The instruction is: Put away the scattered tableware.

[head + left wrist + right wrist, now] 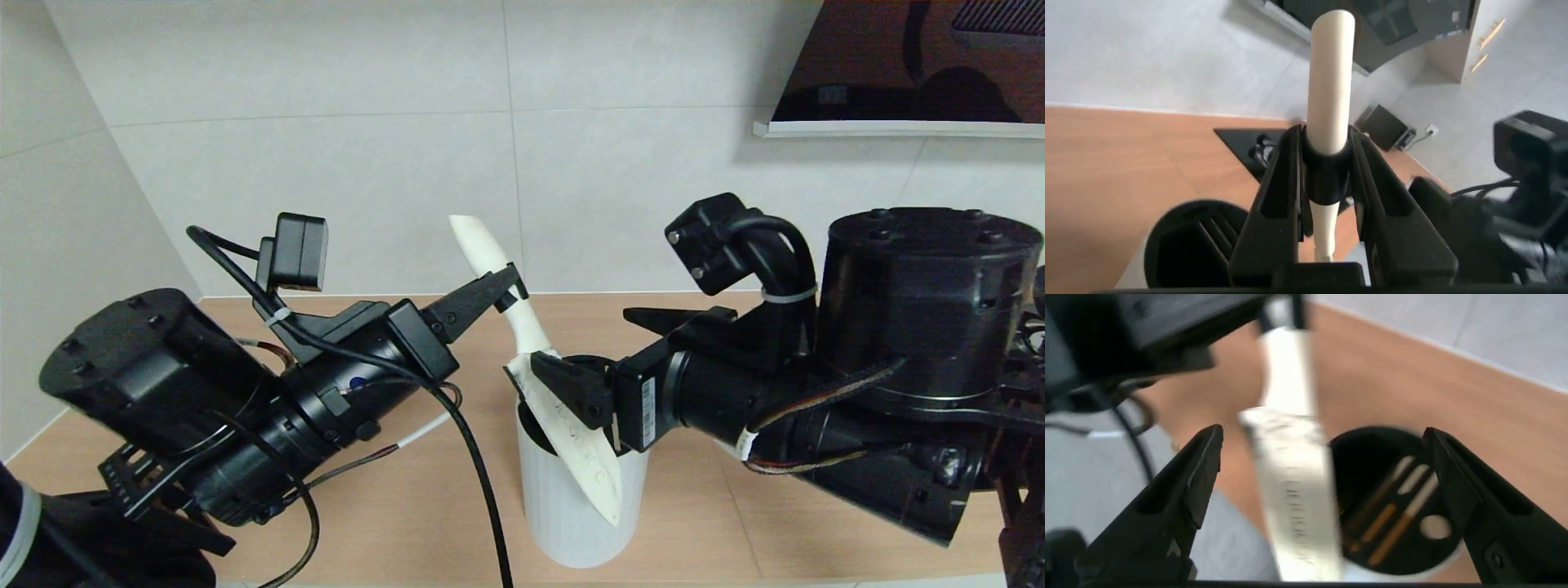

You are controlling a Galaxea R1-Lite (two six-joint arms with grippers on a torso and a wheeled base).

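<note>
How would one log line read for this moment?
left gripper: shut on knife handle | right gripper: open around blade | knife: tip down over holder | holder: upright on counter

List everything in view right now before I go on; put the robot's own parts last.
knife: one, white, tilted above the holder with its blade pointing down
holder: one, white cylinder, standing on the counter
slots: several, in the holder's black top; exact count unclear
counter: one, light wood, under the holder
wall: light grey tiles, behind the counter
range hood: one, dark, upper right on the wall
left gripper: one, black, shut on the knife's handle
right gripper: one, black, open on either side of the blade
</note>
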